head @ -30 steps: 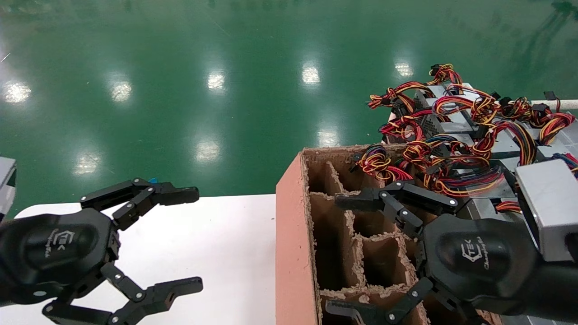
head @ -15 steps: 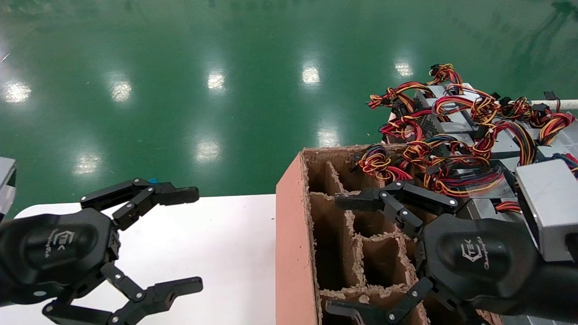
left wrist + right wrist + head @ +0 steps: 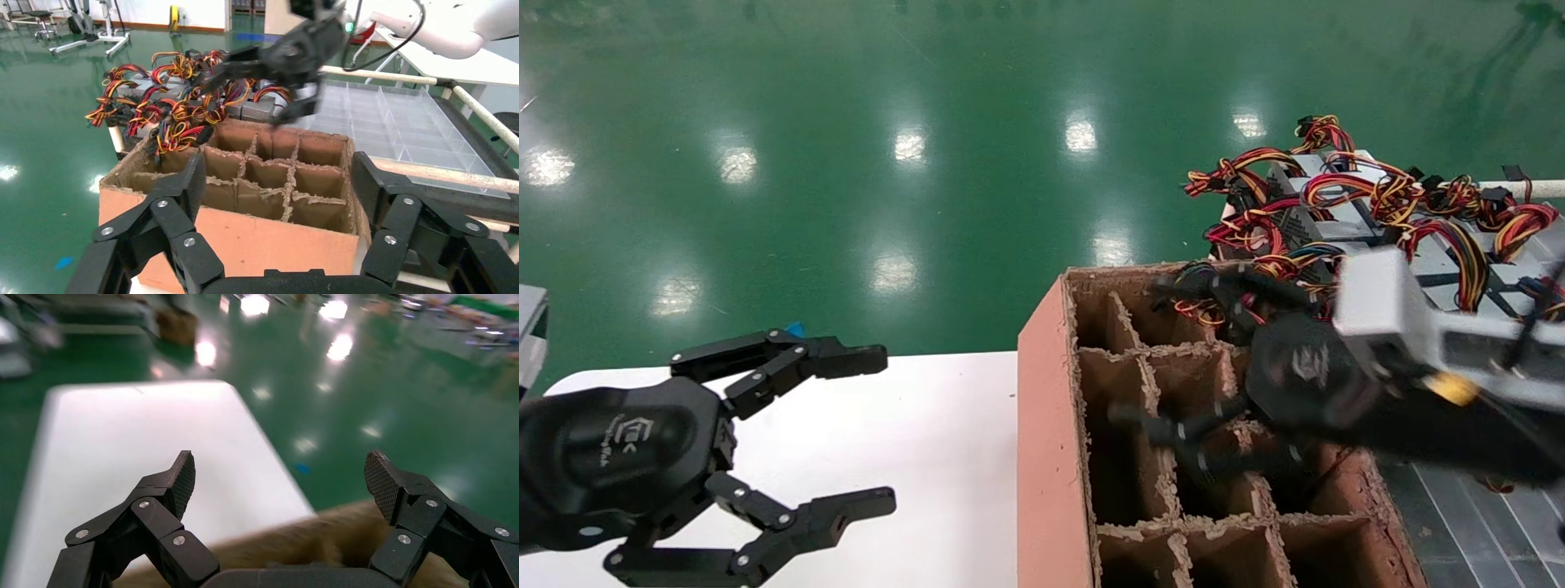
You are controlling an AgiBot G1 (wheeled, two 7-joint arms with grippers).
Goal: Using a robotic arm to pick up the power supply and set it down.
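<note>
Swung away from the head camera across the divided cardboard box toward the power supplies heaped beyond it: right gripper, jaws spread wide, empty. Nothing picked up yet. Hovered over the white table, parked: left gripper, likewise agape and empty.

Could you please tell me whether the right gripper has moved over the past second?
Yes. The right gripper has swung up the head view, farther along the cardboard box toward the pile of power supplies.

Cardboard dividers wall narrow cells; tangled cables seemingly crowd the box's far side
</note>
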